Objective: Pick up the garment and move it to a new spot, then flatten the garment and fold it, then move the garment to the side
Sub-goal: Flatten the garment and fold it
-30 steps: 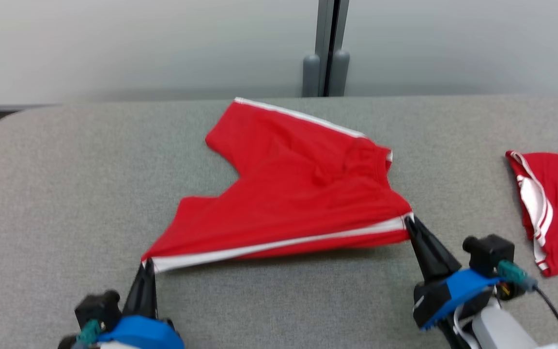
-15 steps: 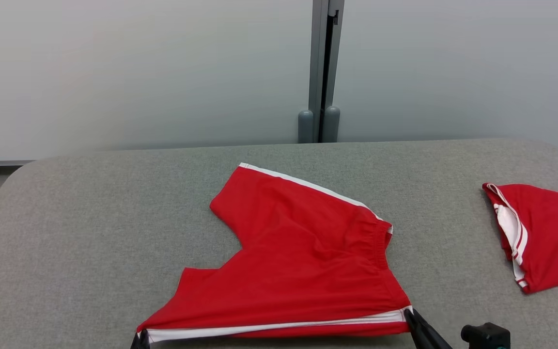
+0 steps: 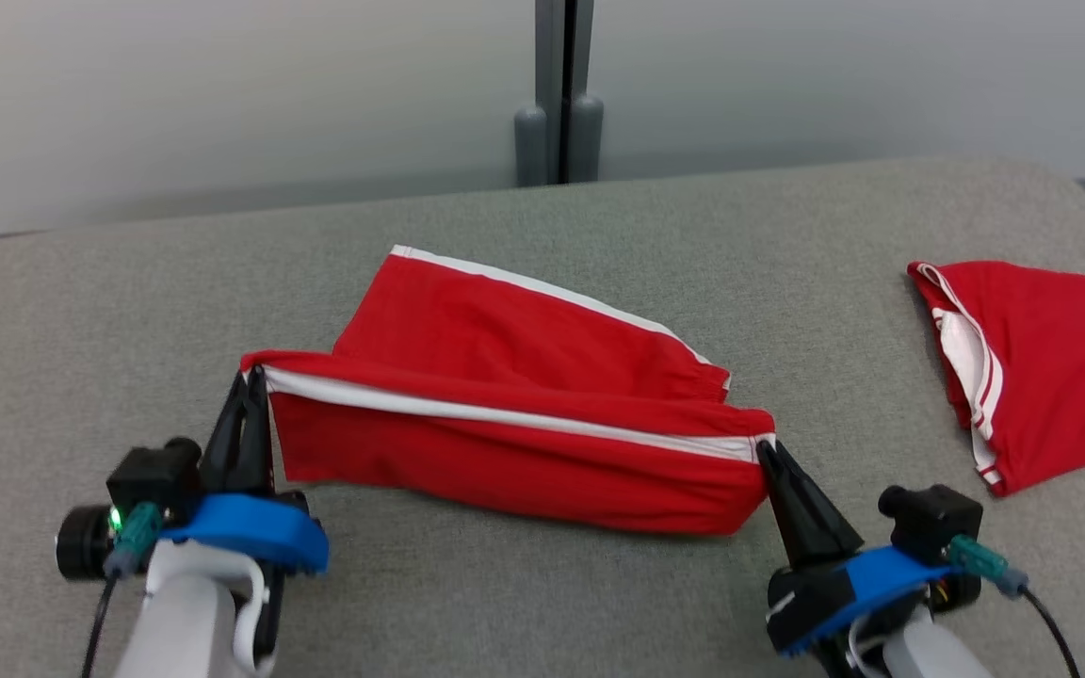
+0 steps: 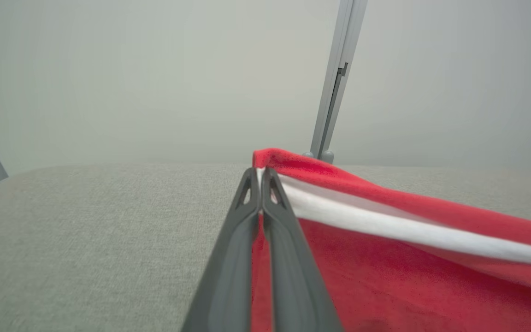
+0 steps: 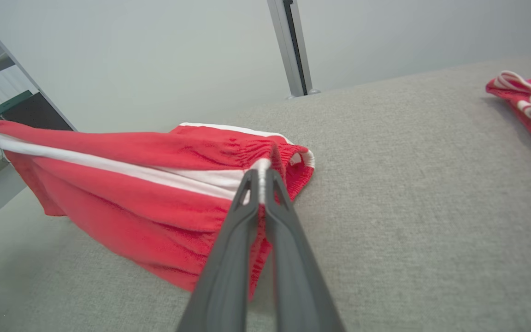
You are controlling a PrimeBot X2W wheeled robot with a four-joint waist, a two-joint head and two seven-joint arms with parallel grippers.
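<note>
Nearest the robot, the left claw (image 3: 257,377) is seen clamped shut on the hem corner of the red shorts (image 3: 505,461). The right claw (image 3: 762,445) is closed on the waistband corner of the same side, right at the white side stripe (image 3: 505,414). That striped edge is held taut between the two claws and raised off the grey fabric-covered worktop (image 3: 81,311), so that the near leg hangs below it as a flap. The hold is judged to serve the fold, the lifted leg being meant to be laid over the far one. The far leg is spread flat near the middle of the worktop. Further off to the right, well apart, a second red garment (image 3: 1051,367) with white trim is laid. Behind, a grey post (image 3: 558,94) is set against a pale wall (image 3: 222,85). No brand, label or writing can be read anywhere.
</note>
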